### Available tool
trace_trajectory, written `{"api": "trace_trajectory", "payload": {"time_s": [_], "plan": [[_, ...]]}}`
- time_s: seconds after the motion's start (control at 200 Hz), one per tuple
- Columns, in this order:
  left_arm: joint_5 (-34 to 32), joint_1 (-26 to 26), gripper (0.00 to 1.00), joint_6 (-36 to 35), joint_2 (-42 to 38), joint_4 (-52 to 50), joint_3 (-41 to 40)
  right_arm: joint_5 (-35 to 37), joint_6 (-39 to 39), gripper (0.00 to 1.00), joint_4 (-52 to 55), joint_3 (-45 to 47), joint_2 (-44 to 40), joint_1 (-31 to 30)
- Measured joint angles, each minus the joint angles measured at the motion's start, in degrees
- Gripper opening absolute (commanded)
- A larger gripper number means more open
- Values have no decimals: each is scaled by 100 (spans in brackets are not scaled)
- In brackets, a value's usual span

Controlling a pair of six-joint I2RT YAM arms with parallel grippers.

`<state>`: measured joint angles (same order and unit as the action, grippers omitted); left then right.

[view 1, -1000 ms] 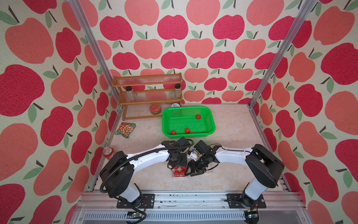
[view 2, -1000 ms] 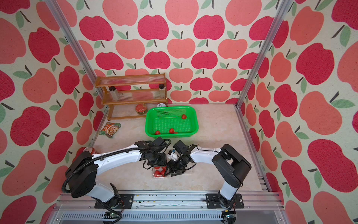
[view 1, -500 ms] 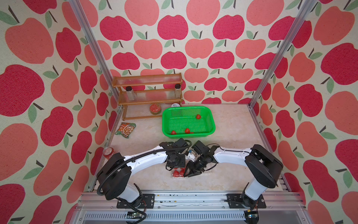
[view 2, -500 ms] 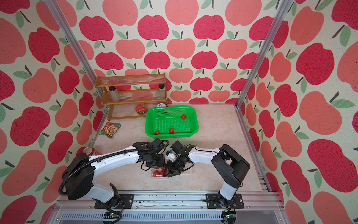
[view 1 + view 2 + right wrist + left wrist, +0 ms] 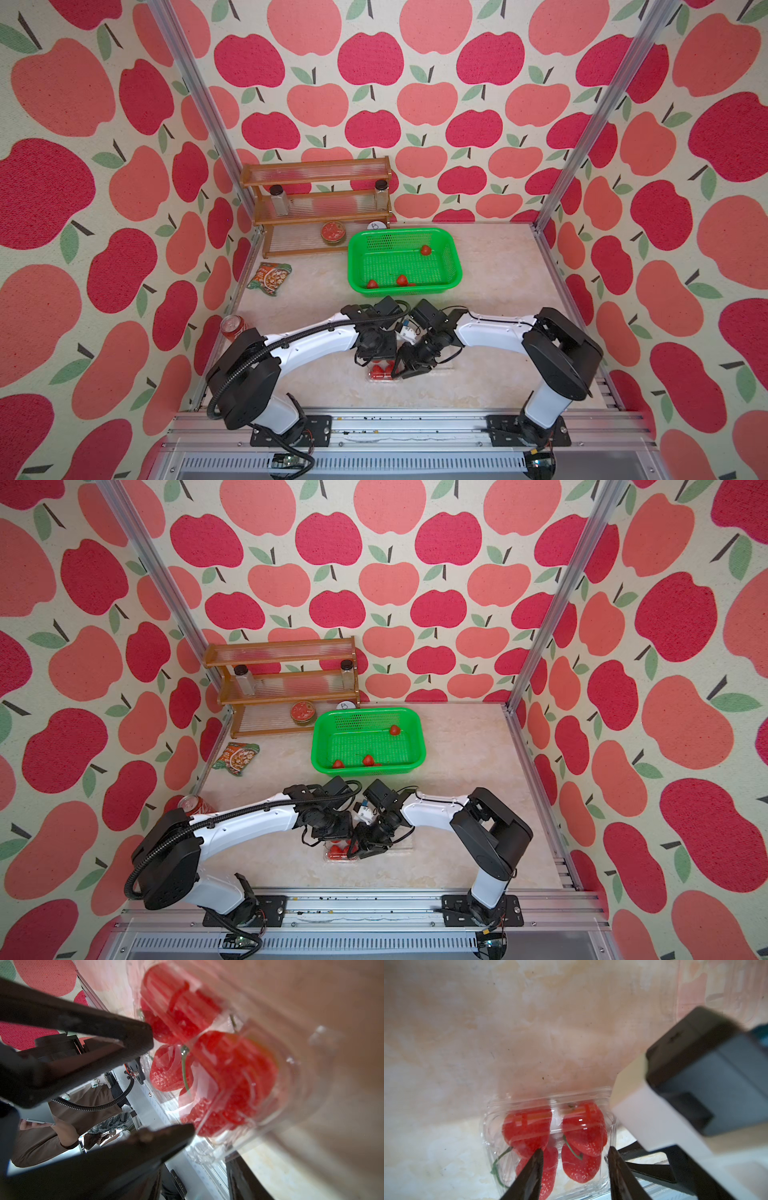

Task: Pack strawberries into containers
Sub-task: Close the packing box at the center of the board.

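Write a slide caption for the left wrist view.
Left claw, jaws apart, poised over a clear clamshell container of four strawberries on the marbled table, right arm alongside.

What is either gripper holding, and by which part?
Nothing clearly: left gripper and right gripper stand open, tips at the clear box of strawberries; contact cannot be told.

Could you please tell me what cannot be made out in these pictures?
1. Clamshell container: in both top views, mostly covered by the left gripper and right gripper.
2. Whether it is latched: blurred in the right wrist view, cut off by the frame edge in the left wrist view.
3. One strawberry in the green basket: in both top views, mostly hidden behind the near wall.
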<state>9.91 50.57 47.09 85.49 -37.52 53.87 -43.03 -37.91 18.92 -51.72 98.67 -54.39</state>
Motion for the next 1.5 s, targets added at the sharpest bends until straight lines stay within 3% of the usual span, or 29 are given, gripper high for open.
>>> {"api": "trace_trajectory", "payload": {"time_s": [0.43, 0.67, 0.84, 1.145, 1.501], "plan": [[44, -72, 49, 13, 4, 0, -4, -146, 118, 51, 260, -166, 262, -74], [98, -131, 49, 13, 81, 0, 31, -227, 232, 39, 435, -358, 457, -72], [109, -164, 49, 13, 146, -2, 72, -295, 313, 40, 581, -435, 560, -72], [107, -175, 49, 22, 232, 26, 125, -356, 380, 30, 656, -476, 597, -72], [101, -197, 48, 105, 227, 48, 125, -444, 389, 26, 767, -610, 704, -74]]}}
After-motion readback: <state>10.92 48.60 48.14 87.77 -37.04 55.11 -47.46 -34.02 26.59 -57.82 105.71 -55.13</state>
